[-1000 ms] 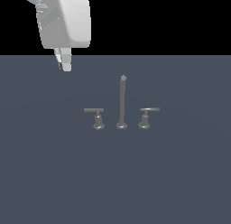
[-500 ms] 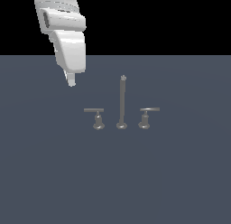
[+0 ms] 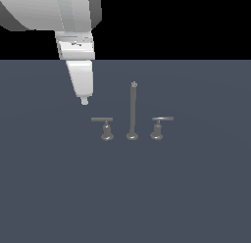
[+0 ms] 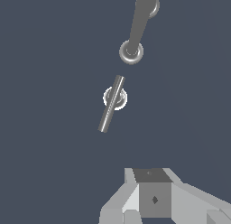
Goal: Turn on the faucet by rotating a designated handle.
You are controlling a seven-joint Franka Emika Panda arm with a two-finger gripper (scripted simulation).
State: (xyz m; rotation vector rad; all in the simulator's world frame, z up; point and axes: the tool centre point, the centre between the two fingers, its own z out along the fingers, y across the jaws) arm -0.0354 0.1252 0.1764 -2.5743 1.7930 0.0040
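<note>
Hovering fingers [image 3: 84,101] sit apart from the handle [image 3: 102,120].

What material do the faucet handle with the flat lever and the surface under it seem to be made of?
The handle looks like grey metal with a dull brushed finish: pale highlights run along its flat lever bar and rounded base. The surface is a flat, uniform dark blue-grey with no grain or shine; its material cannot be told from this render.

Flat dark slate floor [image 3: 59,188], grey faucet [image 3: 132,114] standing on it, 2 lever handles
</note>
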